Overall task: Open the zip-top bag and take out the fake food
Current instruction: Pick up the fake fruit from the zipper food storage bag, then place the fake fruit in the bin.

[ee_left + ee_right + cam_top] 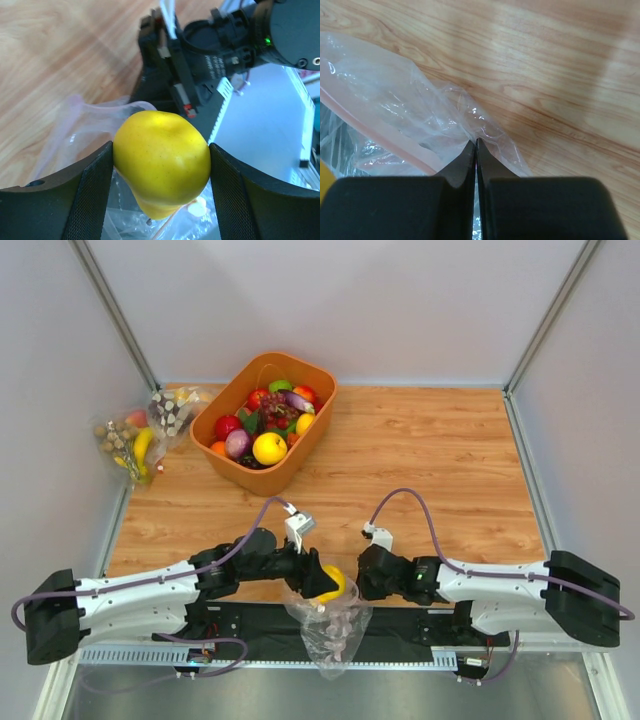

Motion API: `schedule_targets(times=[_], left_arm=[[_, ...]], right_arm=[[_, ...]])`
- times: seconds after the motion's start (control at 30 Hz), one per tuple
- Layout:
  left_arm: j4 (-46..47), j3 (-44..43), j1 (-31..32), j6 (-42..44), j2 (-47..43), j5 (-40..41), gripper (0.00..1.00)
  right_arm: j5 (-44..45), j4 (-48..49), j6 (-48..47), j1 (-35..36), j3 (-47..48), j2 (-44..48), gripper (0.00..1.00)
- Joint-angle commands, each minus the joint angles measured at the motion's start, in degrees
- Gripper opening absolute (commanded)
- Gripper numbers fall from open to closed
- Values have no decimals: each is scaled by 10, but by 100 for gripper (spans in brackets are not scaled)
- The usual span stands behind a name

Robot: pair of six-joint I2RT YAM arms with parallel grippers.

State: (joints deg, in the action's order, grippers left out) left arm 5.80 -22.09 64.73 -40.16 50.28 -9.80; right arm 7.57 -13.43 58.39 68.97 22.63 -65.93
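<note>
A glossy yellow pear-shaped piece of fake food [161, 161] sits between the two pads of my left gripper [161, 175], which is shut on it just above the mouth of the zip-top bag [85, 125]. From above, the yellow fruit [334, 583] hangs at the near table edge with the clear bag [330, 628] drooping below it. My right gripper [475, 145] is shut on a fold of the bag [395, 105] near its pink zip strip [375, 135]. In the top view that gripper [358, 575] is right beside the fruit.
An orange basket [300, 450] with several pieces of plastic produce stands at the back left. Two other clear bags [140, 435] with a banana and nuts lie against the left wall. Grey walls close in the wooden table [430, 460].
</note>
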Motion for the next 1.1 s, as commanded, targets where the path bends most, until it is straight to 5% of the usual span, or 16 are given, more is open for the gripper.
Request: schedule_targets(times=[0.0, 0.23, 0.6, 0.77, 1.07], left_arm=[[20, -57, -2, 5, 22, -96, 37], [13, -73, -4, 14, -28, -96, 37], [-108, -198, -28, 138, -31, 73, 37], [-176, -294, -156, 163, 7, -13, 38], [-313, -473, -365, 221, 92, -2, 38]], right_arm=[[53, -55, -27, 0, 36, -5, 0], [60, -63, -49, -29, 57, 21, 0], [71, -109, -80, -44, 90, 51, 0], [39, -123, -141, -141, 113, 66, 0], [-15, -180, -252, -321, 166, 88, 0]])
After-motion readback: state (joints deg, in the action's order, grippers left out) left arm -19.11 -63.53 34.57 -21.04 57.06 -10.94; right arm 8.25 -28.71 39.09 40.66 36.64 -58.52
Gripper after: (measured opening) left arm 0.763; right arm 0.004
